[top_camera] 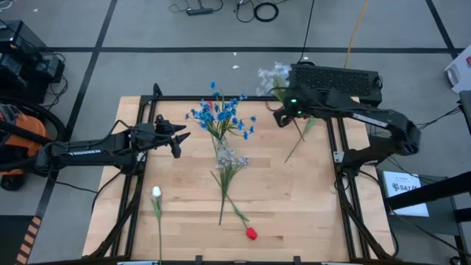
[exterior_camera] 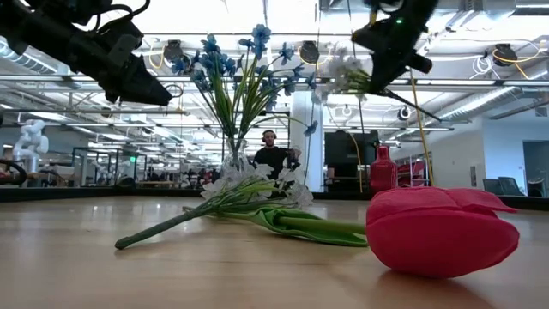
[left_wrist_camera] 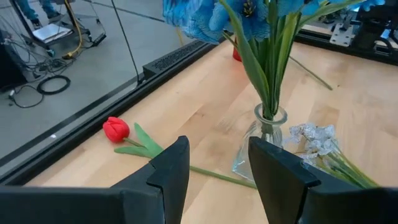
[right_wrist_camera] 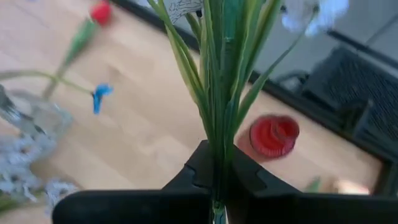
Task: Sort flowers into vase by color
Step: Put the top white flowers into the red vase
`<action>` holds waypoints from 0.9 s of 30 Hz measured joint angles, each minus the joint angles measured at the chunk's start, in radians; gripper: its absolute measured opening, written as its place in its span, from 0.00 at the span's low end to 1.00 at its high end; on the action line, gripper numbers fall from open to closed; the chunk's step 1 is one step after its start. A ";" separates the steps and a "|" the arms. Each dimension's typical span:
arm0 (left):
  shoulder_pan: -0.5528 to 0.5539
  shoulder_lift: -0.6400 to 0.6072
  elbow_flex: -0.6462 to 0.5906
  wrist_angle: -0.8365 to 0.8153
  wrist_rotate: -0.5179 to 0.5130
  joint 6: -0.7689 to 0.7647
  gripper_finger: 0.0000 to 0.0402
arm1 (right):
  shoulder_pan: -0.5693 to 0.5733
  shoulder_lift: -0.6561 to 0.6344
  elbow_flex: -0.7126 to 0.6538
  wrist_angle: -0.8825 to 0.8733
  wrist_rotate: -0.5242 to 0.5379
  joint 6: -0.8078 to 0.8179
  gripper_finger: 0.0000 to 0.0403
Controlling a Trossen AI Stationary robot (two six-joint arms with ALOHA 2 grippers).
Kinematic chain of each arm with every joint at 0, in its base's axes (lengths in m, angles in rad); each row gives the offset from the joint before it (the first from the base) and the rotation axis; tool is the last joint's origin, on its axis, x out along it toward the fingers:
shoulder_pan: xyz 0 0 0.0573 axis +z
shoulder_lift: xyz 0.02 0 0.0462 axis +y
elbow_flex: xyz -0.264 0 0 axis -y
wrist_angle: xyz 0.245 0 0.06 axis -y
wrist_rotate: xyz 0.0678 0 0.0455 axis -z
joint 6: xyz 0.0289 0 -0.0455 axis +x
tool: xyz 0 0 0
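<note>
My right gripper [top_camera: 283, 112] is over the table's far right part, shut on a pale white-lilac flower [top_camera: 274, 76] held in the air. My left gripper [top_camera: 180, 137] hovers open left of a clear glass vase [left_wrist_camera: 261, 140] that holds the blue flowers [top_camera: 221, 114]. Nothing is between its fingers. A second white-lilac bunch [top_camera: 229, 158] lies flat on the table near the vase. A red tulip [top_camera: 251, 233] and a white tulip [top_camera: 156, 193] lie near the near edge. A small red vase [right_wrist_camera: 273, 135] stands to the right of the blue flowers. My right gripper pinches the white-lilac flower's bundle of green stems and leaves [right_wrist_camera: 217, 146] between its two fingers, about midway along. The flower is lifted clear of the table. Its bloom [exterior_camera: 343, 77] points toward the far edge, and its stem end [top_camera: 291, 156] slants down toward the near side.
The wooden table [top_camera: 294, 213] has black rails along its left and right sides. The stems of the red tulip and the lying bunch cross the middle. A black box [top_camera: 335, 79] sits by the far right corner. A person [exterior_camera: 273, 154] sits in the room beyond.
</note>
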 joint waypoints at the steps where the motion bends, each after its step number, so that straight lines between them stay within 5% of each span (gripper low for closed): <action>1: 0.000 0.000 0.000 0.000 0.000 0.000 0.43 | -0.009 -0.041 -0.045 0.053 -0.007 -0.016 0.01; 10: 0.000 0.000 0.000 0.000 0.000 0.000 0.43 | -0.136 -0.424 -0.552 0.867 -0.344 -0.244 0.01; 15: 0.000 0.000 0.000 -0.001 -0.001 -0.001 0.43 | -0.163 -0.498 -0.726 1.092 -0.229 -0.495 0.01; 21: 0.000 0.000 0.000 -0.001 -0.002 -0.002 0.43 | -0.191 -0.459 -0.759 1.155 -0.125 -0.559 0.01; 27: 0.000 0.000 0.000 -0.001 -0.003 -0.002 0.43 | -0.256 -0.395 -0.759 1.321 -0.141 -0.587 0.01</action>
